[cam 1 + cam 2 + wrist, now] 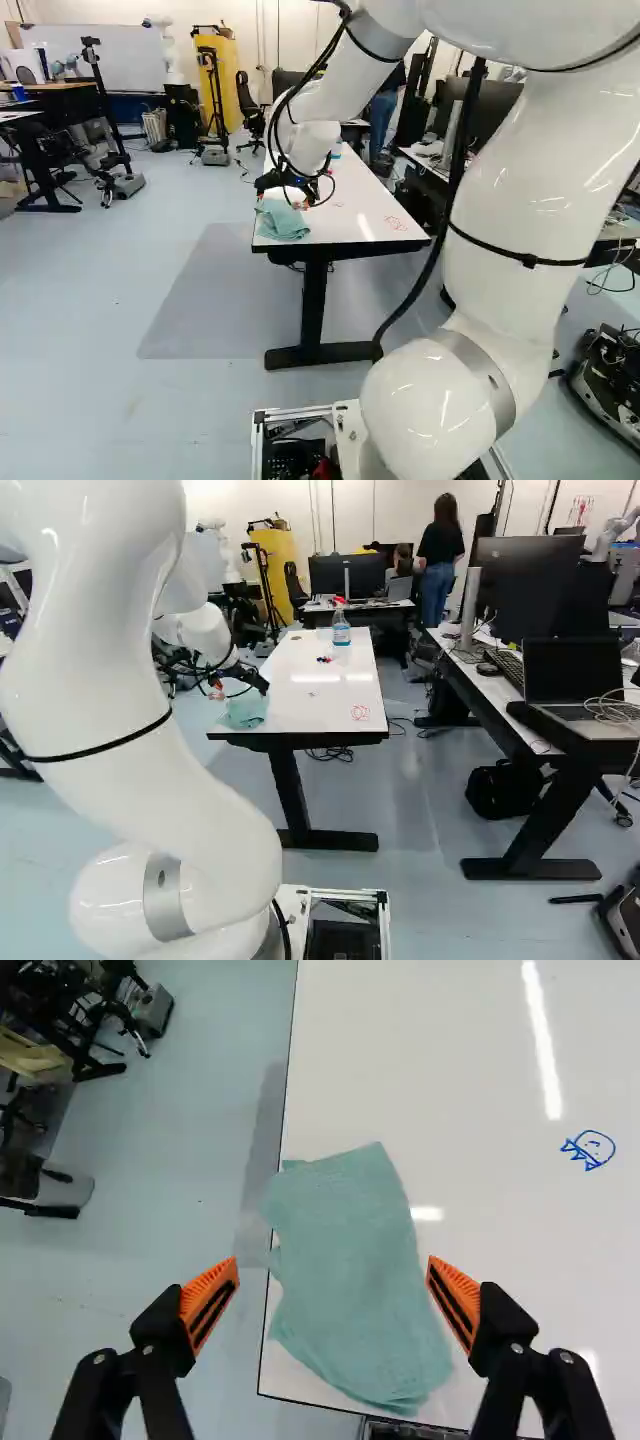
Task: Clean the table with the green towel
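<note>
Two fingers of my black gripper (238, 690) with orange pads (208, 1300) stand widely spread, and nothing is pinched between them. The pale green, wrinkled cloth towel (350, 1270) lies flat under the gripper (333, 1263) and ahead of it, at the near left corner of the long white table with black legs (300, 717). A small part of the towel passes over the long left edge of this table. One finger is seen over the pale blue floor (190, 1220), outside the table edge; the other is seen close beside the towel, and if it touches the cloth I cannot tell.

On the white top, to the right of the towel, there is a small drawing in blue line (590, 1149). At the near right corner I see a red line drawing (360, 712). More far on the table, some small dark and red objects (324, 660) are lying, and behind them a transparent spray bottle with blue liquid and a red and white head (341, 630) stands upright. To the right of the table, in the right base view, a black open laptop (572, 670) is on another desk.
</note>
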